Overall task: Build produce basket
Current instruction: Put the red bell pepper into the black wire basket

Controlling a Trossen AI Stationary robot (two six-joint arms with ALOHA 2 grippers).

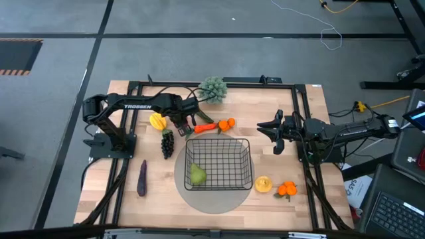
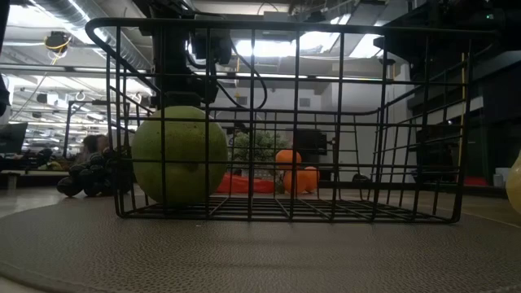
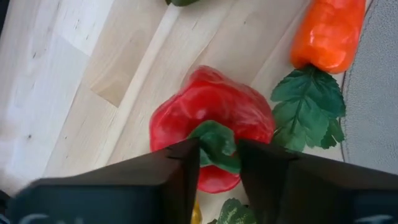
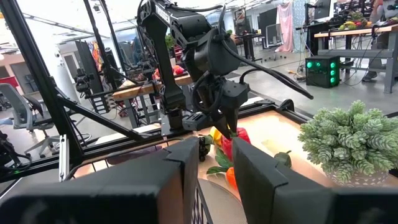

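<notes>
Pale wood tabletop [image 1: 119, 199] carries the basket [image 1: 219, 162] on its grey mat [image 1: 212, 199], one green pear [image 1: 198, 174] inside so far. I have the left gripper [image 3: 217, 158] down over the red pepper [image 3: 208, 115], fingers a stem's width apart around its green stem, grip unconfirmed. Next I'd close, lift and carry it into the basket. Right gripper [image 1: 277, 136] waits beside the basket, fingers narrowly apart, empty.

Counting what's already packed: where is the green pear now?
In the high view, the green pear lies inside the basket, in its near-left corner, on the grey round mat.
</notes>
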